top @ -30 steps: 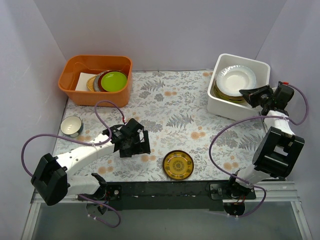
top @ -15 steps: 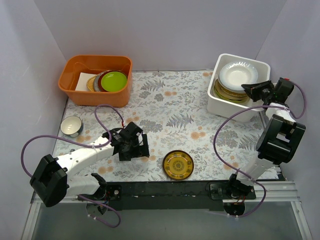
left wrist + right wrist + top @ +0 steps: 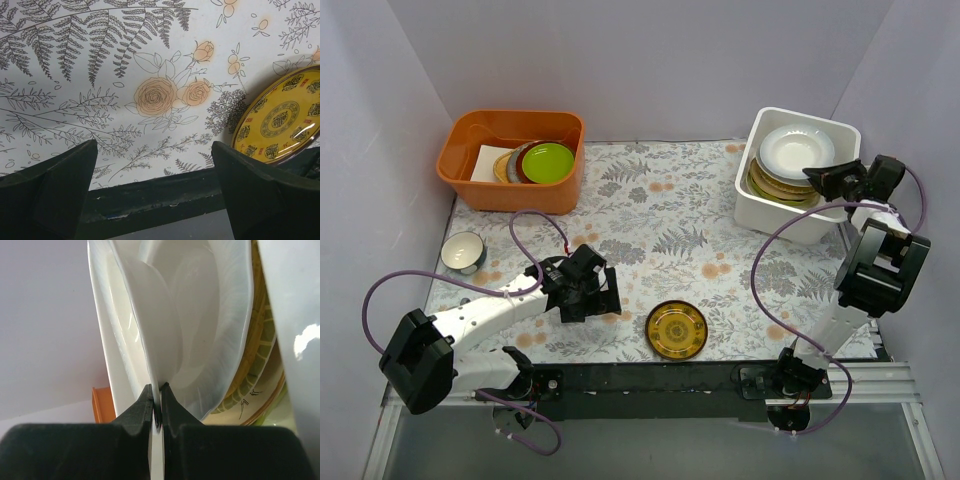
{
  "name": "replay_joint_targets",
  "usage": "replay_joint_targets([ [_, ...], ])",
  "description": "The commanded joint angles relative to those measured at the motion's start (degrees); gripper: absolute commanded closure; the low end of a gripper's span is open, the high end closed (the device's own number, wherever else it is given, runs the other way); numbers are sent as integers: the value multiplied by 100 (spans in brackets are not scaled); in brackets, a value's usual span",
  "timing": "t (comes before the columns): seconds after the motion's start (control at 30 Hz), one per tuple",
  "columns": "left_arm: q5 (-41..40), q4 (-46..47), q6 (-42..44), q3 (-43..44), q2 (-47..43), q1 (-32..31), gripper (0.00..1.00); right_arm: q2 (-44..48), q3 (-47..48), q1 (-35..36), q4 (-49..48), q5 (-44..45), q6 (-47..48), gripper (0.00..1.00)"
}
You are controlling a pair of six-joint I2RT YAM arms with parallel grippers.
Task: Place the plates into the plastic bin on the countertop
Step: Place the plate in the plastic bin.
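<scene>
The white plastic bin (image 3: 775, 218) stands at the back right of the fern-printed countertop (image 3: 660, 215) and holds a stack of plates (image 3: 775, 187). My right gripper (image 3: 818, 180) is shut on the near rim of a plain white plate (image 3: 796, 148) lying on top of that stack; the right wrist view shows the rim pinched between the fingers (image 3: 156, 407), with the white plate (image 3: 200, 315) above patterned plates (image 3: 260, 375). An amber patterned plate (image 3: 677, 329) lies near the front edge, also in the left wrist view (image 3: 282, 120). My left gripper (image 3: 592, 297) is open and empty, low over the countertop left of it.
An orange tub (image 3: 512, 158) at the back left holds stacked plates with a lime-green one (image 3: 548, 161) on top. A small white bowl with a dark rim (image 3: 464, 251) sits at the left edge. The black base rail (image 3: 650, 382) runs along the front.
My right gripper has carried the white plate further back and down over the bin's stack. My left gripper has shifted slightly toward the front.
</scene>
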State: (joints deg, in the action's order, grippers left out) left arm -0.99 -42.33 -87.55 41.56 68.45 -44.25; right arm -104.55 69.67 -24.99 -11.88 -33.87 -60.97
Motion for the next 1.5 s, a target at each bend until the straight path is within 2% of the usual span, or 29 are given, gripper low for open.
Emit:
replay_joint_targets([
  [0.0,29,102,-113,-69,-200,-40,2,-30,495,-32,-175,-129,208,89],
  [0.17,20,93,-113,-95,-200,-49,2,-232,793,-32,150,-252,392,78],
  [0.43,64,93,-96,-140,-235,-49,2,-329,917,-41,458,-278,656,66],
  [0.7,90,102,-87,-131,-244,-49,2,-110,548,-146,406,-445,630,59],
  [0.83,91,128,-78,-166,-288,-49,2,154,267,-216,380,-559,630,51],
  [1.27,319,137,-289,-245,-745,-93,2,822,-515,-375,476,-841,727,48],
  [1.47,328,119,-289,-140,-789,-101,2,1252,-1156,-524,222,-1236,578,45],
])
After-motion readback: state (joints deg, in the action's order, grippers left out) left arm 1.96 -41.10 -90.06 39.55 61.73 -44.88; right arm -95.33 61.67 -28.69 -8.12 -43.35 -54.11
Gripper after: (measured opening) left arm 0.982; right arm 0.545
